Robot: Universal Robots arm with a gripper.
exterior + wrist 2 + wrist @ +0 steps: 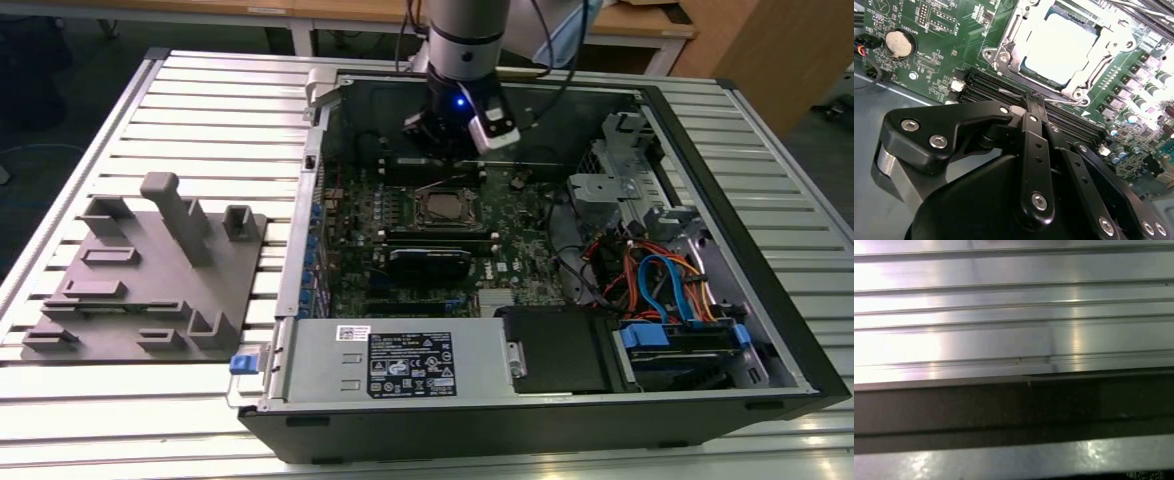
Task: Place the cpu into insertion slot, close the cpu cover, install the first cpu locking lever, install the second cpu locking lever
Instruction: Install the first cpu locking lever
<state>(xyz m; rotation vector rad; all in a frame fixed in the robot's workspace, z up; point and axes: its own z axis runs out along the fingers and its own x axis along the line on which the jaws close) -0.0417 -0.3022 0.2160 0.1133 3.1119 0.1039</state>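
The cpu (1064, 45) lies flat in the insertion slot (1004, 55) on the green motherboard, its pale metal top showing through the cut-out of the cpu cover (1021, 30), which lies down over it. A thin wire lever (1100, 70) runs along one side of the socket. My gripper (1035, 106) hangs just beside the socket over the long black memory slots (989, 87), black fingers (1030, 140) together, shut, holding nothing. In the exterior view the gripper (447, 155) sits inside the open computer case just behind the socket (443, 208).
The case walls (747, 200) enclose the board. A power supply (400, 362) and drive bay fill the case's front; coloured cables (654, 280) lie on the exterior view's right. A grey fixture block (147, 270) stands on the ribbed table (1014, 330). A coin battery (900, 42) sits nearby.
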